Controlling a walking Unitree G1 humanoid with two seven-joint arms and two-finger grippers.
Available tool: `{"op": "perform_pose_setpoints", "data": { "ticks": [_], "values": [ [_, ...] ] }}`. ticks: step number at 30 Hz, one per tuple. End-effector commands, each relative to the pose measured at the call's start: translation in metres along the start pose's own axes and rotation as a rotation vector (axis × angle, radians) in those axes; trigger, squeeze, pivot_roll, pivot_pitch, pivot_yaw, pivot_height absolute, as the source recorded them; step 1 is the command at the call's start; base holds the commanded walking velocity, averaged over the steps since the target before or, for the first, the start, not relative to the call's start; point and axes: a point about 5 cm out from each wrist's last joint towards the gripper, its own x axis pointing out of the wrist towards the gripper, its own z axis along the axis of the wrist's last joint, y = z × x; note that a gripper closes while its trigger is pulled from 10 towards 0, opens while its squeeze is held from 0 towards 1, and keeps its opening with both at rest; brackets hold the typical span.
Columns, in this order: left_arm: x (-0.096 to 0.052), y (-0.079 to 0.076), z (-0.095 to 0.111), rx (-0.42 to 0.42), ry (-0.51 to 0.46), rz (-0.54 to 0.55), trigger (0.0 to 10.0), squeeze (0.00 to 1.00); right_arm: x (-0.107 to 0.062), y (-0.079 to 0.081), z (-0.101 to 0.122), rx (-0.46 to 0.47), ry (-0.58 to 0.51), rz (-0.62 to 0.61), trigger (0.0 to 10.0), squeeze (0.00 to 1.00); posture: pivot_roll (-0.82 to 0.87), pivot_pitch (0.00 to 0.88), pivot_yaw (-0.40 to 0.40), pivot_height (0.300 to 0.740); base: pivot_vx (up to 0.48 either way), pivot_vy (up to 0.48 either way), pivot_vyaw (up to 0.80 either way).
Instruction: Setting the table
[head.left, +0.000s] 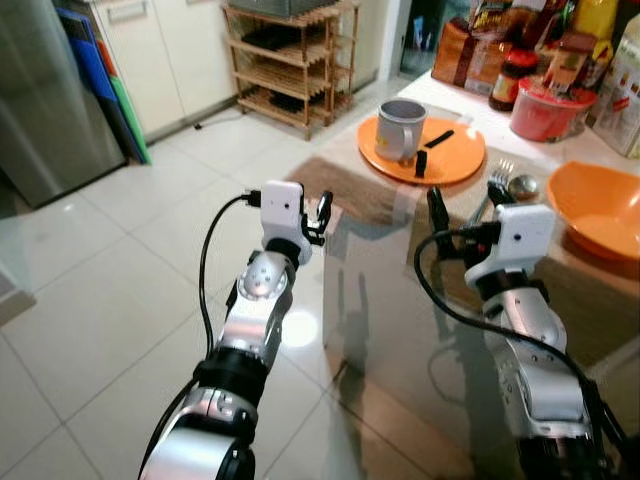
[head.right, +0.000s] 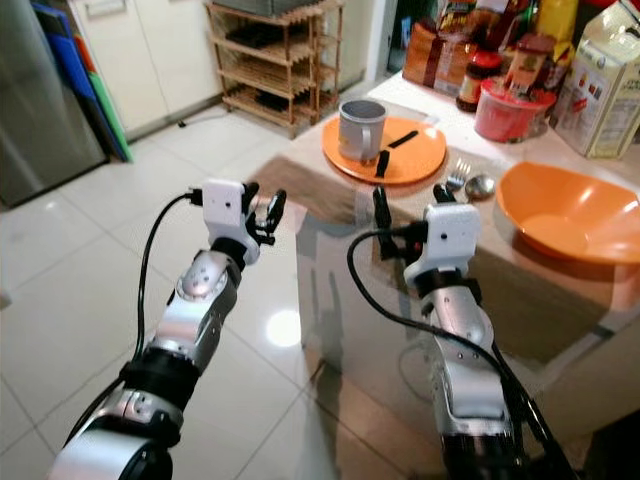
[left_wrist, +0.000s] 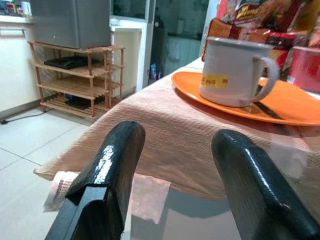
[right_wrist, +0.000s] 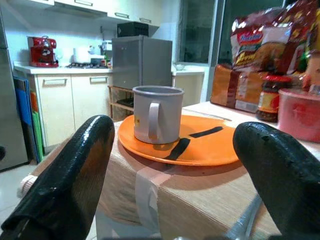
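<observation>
Your right gripper (head.right: 407, 205) hovers over the near part of the table (head.right: 330, 270) with its fingers spread wide and nothing between them, aimed toward the orange plate (head.right: 420, 160), so it looks set up for a reach rather than a carry. Your left gripper (head.left: 322, 212) is also spread and empty, held just above the table's left edge, probably waiting its turn. Just ahead of the right gripper lie a fork (head.right: 458, 172) and spoon (head.right: 480, 185), between the plate and the orange bowl (head.right: 565, 215). The grey mug (head.right: 361, 130) stands upright on the plate beside two black strips. Food packages and jars (head.right: 480, 70) crowd the far edge, so keep your reach low and short.
</observation>
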Motion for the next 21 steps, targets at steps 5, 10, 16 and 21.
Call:
{"op": "perform_pose_setpoints", "data": {
  "ticks": [5,10,16,21],
  "values": [
    [0.0041,-0.0043,0.0103,0.011,-0.040,-0.024,10.0,0.00,0.0050,0.0037,0.0015,0.012,0.002,0.019,10.0,0.00,0.00,0.000,0.026,0.740,0.420,0.000,0.00],
    [0.0040,-0.0046,0.0098,0.004,-0.040,-0.021,10.0,0.00,0.0035,0.0052,0.0005,0.017,0.006,0.022,10.0,0.00,0.00,0.000,0.026,0.740,0.419,0.000,0.00],
    [0.0039,-0.0045,0.0113,0.005,-0.051,-0.009,10.0,0.00,0.0021,0.0063,0.0004,0.021,0.008,0.020,10.0,0.00,-0.01,0.000,0.027,0.740,0.076,0.000,0.00],
    [0.0042,-0.0054,0.0115,0.005,-0.051,-0.009,10.0,0.00,0.0026,0.0090,-0.0006,0.039,0.014,0.021,10.0,0.00,-0.01,0.000,0.029,0.740,0.000,0.000,0.00]
  ]
}}
